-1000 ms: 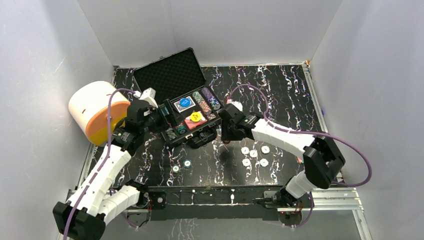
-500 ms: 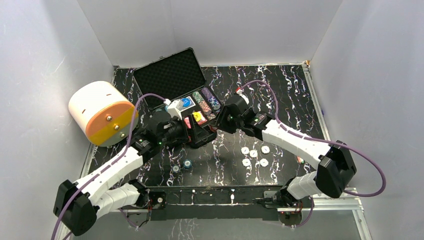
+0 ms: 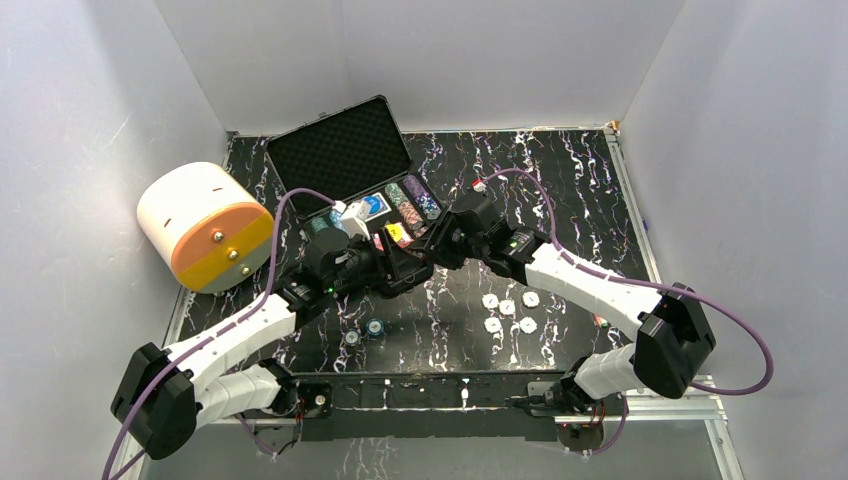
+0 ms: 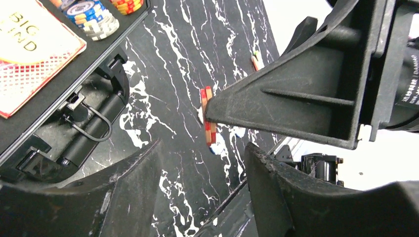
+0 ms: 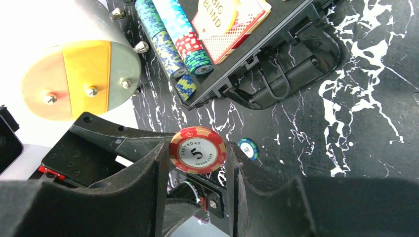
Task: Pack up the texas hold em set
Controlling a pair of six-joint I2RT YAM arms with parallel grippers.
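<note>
The black hard case (image 3: 340, 155) lies open, with rows of chips (image 3: 408, 208), a card deck and the yellow button (image 3: 397, 234) in its base. My right gripper (image 5: 196, 159) is shut on two stacked red "5" poker chips (image 5: 197, 149) and holds them in the air just in front of the case's handle (image 5: 284, 81). In the top view it (image 3: 430, 254) meets my left gripper (image 3: 400, 271). My left gripper (image 4: 200, 173) is open and empty, its jaws just below the edge-on red chips (image 4: 208, 118).
The big white-and-orange cylinder (image 3: 205, 225) stands at the left. Several white chips (image 3: 508, 308) lie on the table at the right, and two blue chips (image 3: 374, 327) lie near the front. A thin orange-green pen (image 4: 255, 60) lies further right.
My left arm has swung from the case's left side to its front, up to the right gripper. My right gripper has moved a little toward the case with the chips.
</note>
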